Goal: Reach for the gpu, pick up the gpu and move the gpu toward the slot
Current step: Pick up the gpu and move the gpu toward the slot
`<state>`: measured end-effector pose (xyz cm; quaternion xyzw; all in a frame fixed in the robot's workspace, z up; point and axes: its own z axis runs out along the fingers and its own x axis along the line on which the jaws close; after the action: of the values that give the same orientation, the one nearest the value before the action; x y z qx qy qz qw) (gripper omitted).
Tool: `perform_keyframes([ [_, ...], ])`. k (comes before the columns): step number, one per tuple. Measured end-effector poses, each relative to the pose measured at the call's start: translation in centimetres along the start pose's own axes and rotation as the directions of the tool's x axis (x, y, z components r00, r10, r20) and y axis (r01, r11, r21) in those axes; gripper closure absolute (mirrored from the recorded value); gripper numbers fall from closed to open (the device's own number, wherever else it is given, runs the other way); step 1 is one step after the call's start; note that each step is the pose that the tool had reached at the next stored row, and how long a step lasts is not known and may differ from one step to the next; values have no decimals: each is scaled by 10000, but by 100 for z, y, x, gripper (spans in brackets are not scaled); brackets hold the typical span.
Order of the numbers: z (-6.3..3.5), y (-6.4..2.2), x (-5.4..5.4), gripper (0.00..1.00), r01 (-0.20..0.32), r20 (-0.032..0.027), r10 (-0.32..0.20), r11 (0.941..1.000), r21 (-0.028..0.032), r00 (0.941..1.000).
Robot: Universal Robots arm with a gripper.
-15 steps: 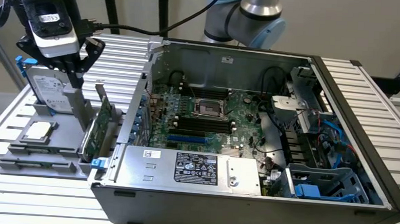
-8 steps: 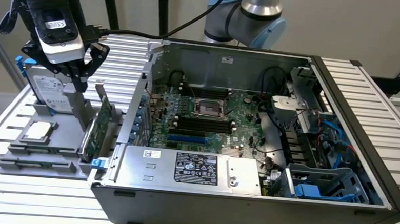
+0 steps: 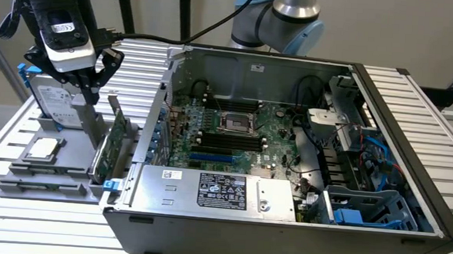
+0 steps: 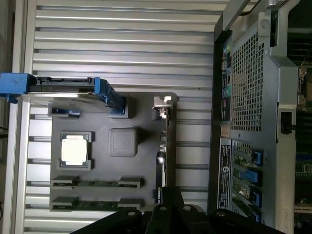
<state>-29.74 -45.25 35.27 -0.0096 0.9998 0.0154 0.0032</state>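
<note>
**Gripper poised above the parts tray, gpu not yet grasped**
The gpu stands on edge in the tray, at the exterior view's left, just beside the computer case. The jaws look drawn together and hold nothing. In my judgement they need to open, straddle the card's top edge squarely and descend straight, clear of the hard drive.
</note>
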Motion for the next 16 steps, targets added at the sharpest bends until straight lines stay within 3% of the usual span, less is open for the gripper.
perform_keyframes([
  [4, 0, 0, 0, 89, 0, -1, 0, 10000, 1, 10000],
  [5, 0, 0, 0, 83, 0, 0, 0, 10000, 0, 10000],
  [6, 0, 0, 0, 83, 0, 0, 0, 10000, 0, 10000],
  [8, 0, 0, 0, 70, 0, 0, 0, 10000, 0, 10000],
  [9, 0, 0, 0, 70, 0, 0, 0, 10000, 0, 10000],
  [11, 23, -1, 0, 58, 0, 2, 0, 10000, -1, 10000],
  [16, 158, -3, 77, 58, -99, 12, 99, 10000, 3, 10000],
])
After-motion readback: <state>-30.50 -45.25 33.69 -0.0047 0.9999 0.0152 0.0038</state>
